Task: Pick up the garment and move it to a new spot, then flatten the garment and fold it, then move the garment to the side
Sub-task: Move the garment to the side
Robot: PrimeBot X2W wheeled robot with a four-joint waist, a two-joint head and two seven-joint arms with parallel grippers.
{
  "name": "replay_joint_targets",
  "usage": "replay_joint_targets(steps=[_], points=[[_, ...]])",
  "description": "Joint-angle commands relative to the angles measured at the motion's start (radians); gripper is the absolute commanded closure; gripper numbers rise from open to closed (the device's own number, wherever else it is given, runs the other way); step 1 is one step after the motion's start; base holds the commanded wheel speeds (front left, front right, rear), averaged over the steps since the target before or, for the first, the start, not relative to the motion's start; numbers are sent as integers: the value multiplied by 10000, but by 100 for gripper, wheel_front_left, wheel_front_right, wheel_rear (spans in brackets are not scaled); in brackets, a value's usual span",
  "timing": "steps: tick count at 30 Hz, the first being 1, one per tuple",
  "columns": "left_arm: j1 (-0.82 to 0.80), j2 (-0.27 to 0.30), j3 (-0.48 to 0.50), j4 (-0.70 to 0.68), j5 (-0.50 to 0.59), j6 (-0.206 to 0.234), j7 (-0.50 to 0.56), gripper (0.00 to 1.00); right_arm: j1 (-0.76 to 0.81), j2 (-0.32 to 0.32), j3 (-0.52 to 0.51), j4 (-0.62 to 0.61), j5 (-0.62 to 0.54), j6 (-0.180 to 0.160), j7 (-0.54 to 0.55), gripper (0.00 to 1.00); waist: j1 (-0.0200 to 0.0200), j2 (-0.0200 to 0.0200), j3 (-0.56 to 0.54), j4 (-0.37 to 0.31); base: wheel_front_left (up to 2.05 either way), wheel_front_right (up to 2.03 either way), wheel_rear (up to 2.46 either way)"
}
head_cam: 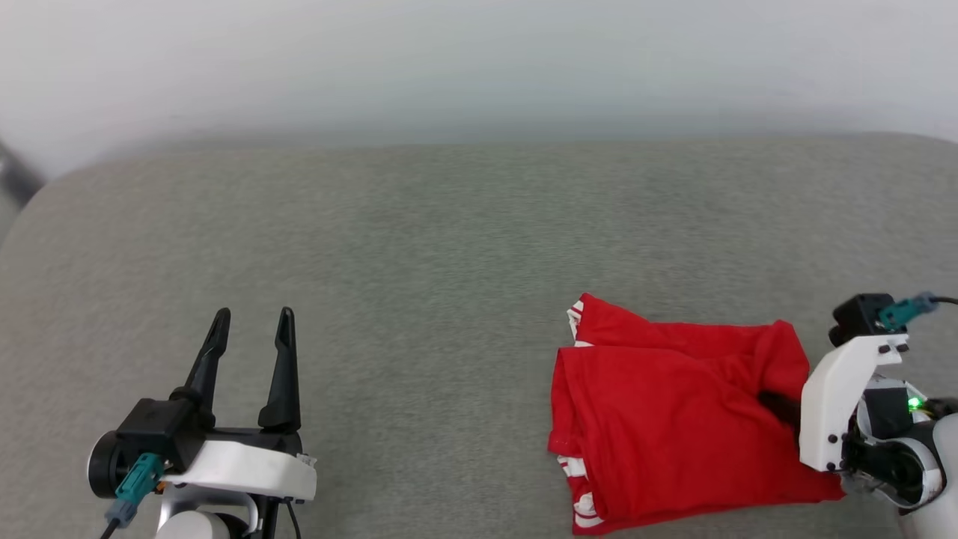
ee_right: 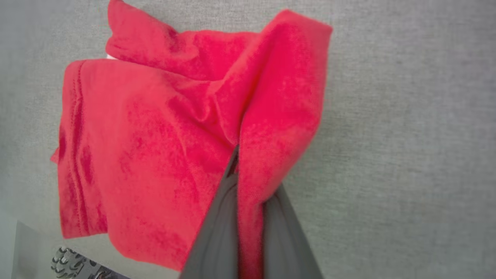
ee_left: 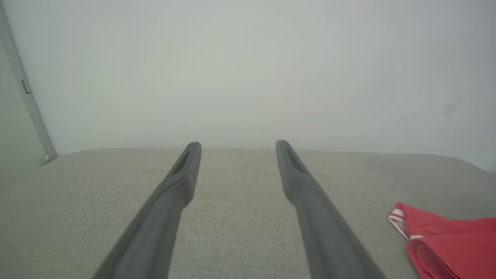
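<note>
The red jersey-knit T-shirt (head_cam: 673, 419) lies in a rough folded bundle on the grey woven fabric surface (head_cam: 449, 247), down at about 4 o'clock in the head view. Red-and-white striped trim peeks out along its 9 o'clock edge, at the upper corner and again at the lower one.

The right gripper (head_cam: 775, 404), a white-shelled wrist with 2 long dark fingers, reaches into the shirt from its 3 o'clock side. In the right wrist view the right gripper (ee_right: 252, 186) is clenched on the cloth: a ridge of red fabric is pinched between the 2 fingers and rises from them toward 12 o'clock, while the rest of the T-shirt (ee_right: 147, 147) spreads toward 9 o'clock, flat on the grey surface.

The left gripper (head_cam: 254, 314) sits well apart, at about 8 o'clock in the head view – fingers spread, nothing between them, pointing toward 12 o'clock. In its own wrist view the left gripper (ee_left: 237, 144) frames bare grey weave, with a pale plain wall (ee_left: 248, 58) beyond (the surface ends just before it) and a corner of the T-shirt (ee_left: 445, 244) at 4 o'clock.
</note>
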Motion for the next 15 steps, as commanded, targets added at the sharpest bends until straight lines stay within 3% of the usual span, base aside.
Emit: replay_joint_targets(steps=[1,8,15], points=[[59,-28,1,-59,64,-24,-30,0,-260,-223,179,90,-422,-8,-112,100,0,0,-165,-952,0,0,0],[-512,79,-252,-414,206,-270,19,0,-1393,-785,285,413,-1500,-8,-407,100,0,0,842,-2614,0,0,0],[-1745,389,-584,-877,582,-543,352,0,-2537,-1197,-484,852,-2148,-8,-1017,100,0,0,2506,-3359,0,0,0]])
